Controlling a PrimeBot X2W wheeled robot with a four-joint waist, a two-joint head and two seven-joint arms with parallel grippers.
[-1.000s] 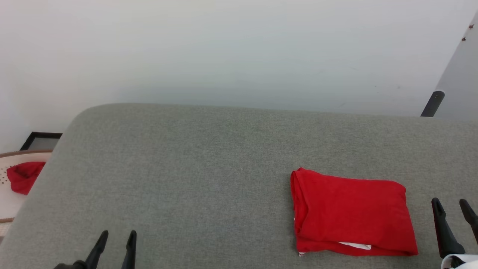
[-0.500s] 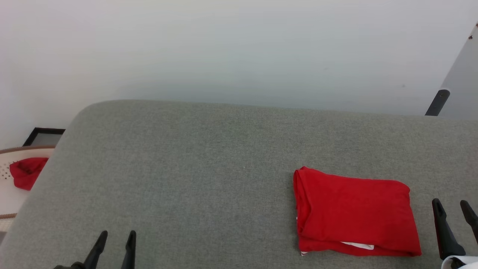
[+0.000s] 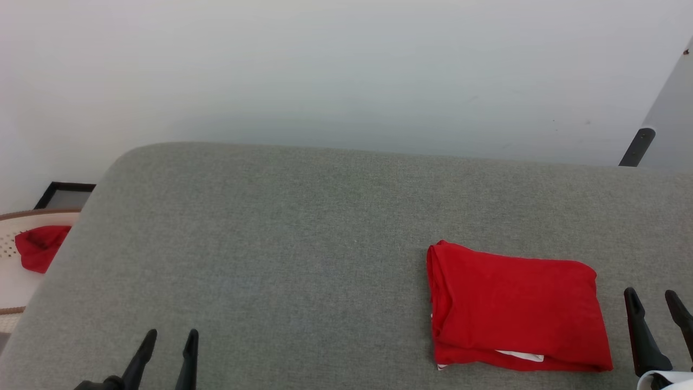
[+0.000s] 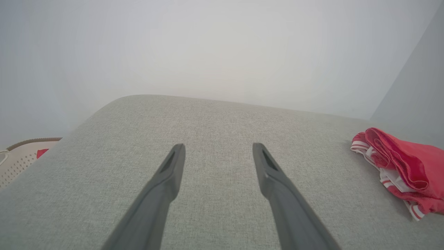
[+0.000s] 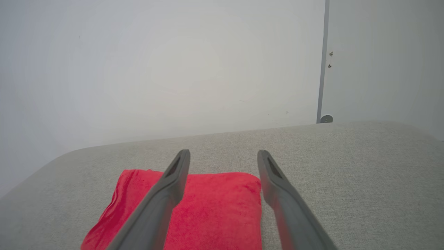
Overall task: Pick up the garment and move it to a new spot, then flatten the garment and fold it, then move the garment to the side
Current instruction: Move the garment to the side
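The red garment [image 3: 517,309] lies folded into a neat rectangle on the right part of the grey cushioned surface [image 3: 298,244], a strip of white showing at its near edge. From the left wrist view it shows as a red bundle [image 4: 406,166] with striped trim at the far right. My right gripper [image 3: 652,300] stands open just right of it, holding nothing; in its own wrist view the gripper [image 5: 223,156] hovers over the garment [image 5: 208,211]. My left gripper [image 3: 170,338] is open at the lower left, far from the fabric, with bare cushion between its fingers [image 4: 173,170].
A pale perforated basket [image 3: 13,271] with another red cloth [image 3: 40,246] sits off the cushion's left edge, beside a dark frame [image 3: 65,195] on the floor. A white wall rises behind. A dark post [image 3: 639,146] stands at the far right.
The head camera shifted slightly, so the whole scene slid a little up and right. Garment and both grippers hold their places.
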